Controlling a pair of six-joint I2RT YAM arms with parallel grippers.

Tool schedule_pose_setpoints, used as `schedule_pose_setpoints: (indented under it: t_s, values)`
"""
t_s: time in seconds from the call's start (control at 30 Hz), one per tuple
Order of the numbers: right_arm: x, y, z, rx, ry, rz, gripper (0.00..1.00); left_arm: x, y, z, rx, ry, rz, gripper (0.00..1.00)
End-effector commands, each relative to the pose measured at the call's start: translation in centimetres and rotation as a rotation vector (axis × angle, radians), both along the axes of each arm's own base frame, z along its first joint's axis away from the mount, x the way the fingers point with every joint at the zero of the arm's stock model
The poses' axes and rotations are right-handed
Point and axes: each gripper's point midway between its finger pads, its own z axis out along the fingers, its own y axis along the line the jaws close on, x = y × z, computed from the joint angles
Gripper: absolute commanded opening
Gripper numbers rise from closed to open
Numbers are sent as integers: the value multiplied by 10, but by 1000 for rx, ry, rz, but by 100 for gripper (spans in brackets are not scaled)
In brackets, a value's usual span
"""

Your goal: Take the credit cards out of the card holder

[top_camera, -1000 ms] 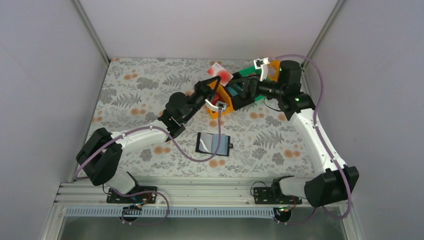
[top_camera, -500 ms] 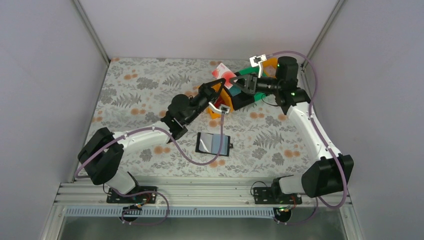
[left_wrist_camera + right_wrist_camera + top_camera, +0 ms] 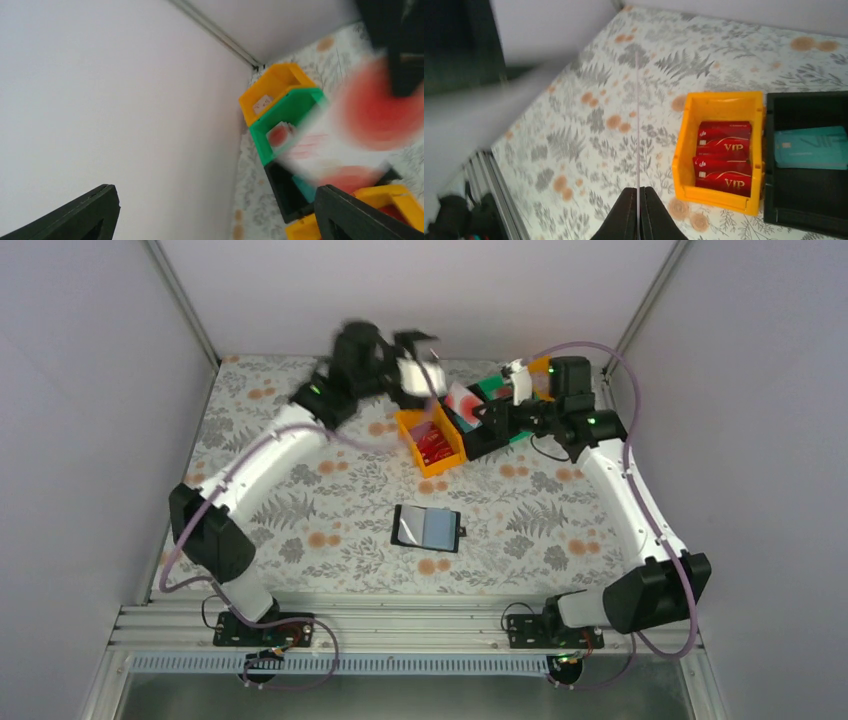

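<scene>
Card holder (image 3: 427, 528) lies on table (image 3: 300, 480), before bins (image 3: 441, 468).

My table (image 3: 290, 490) wears a pale cloth printed with grey ferns and orange blossoms; toward its near edge the card holder (image 3: 427, 528) is black with pale blue-grey inner faces. Toward the far right corner, an orange bin (image 3: 724, 98) shows red cards (image 3: 723, 158) lettered in gold, a black bin (image 3: 809, 96) a teal card (image 3: 811, 146), beside a green bin (image 3: 285, 107). The credit card (image 3: 462, 400) at my black right gripper (image 3: 638, 196) is white with red discs.
</scene>
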Motion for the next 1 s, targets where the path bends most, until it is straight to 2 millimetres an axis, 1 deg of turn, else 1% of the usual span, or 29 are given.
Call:
schedule_pose_setpoints:
  t_s: [0.0, 0.03, 0.07, 0.1, 0.13, 0.17, 0.27, 0.37, 0.47, 0.57, 0.63, 0.7, 0.8, 0.93, 0.97]
  values:
    - [-37, 24, 4, -219, -193, 192, 4, -39, 55, 2, -276, 952, -236, 93]
    - [-44, 28, 9, -221, -238, 230, 4, -52, 57, 9, -273, 995, -321, 90]
    - [-48, 31, 12, -226, -264, 252, 4, -62, 55, 13, -252, 984, -392, 87]
    - [-48, 32, 12, -239, -278, 259, 4, -71, 51, 12, -214, 950, -437, 85]
    - [-49, 35, 13, -246, -285, 274, 4, -74, 48, 8, -180, 916, -453, 85]
    - [-50, 39, 17, -246, -300, 292, 4, -75, 47, 4, -159, 902, -451, 85]
    - [-50, 51, 24, -254, -326, 329, 4, -78, 47, -6, -122, 900, -472, 85]
    - [-46, 61, 25, -280, -337, 348, 4, -83, 44, -11, -89, 894, -497, 76]
    - [-47, 74, 29, -280, -358, 389, 4, -78, 34, -15, -87, 903, -455, 63]
    - [-47, 76, 35, -277, -384, 400, 4, -81, 33, -16, -102, 941, -463, 38]
    - [-47, 75, 34, -288, -389, 397, 4, -85, 37, -15, -110, 956, -468, 24]
    - [-45, 72, 29, -307, -386, 385, 4, -85, 43, -14, -127, 973, -466, 21]
    - [-43, 71, 26, -320, -380, 380, 4, -80, 52, -11, -142, 976, -446, 23]
    - [-44, 72, 30, -315, -391, 386, 4, -76, 56, -8, -138, 951, -419, 23]
    - [-44, 73, 31, -314, -391, 388, 4, -76, 56, -7, -138, 949, -417, 21]
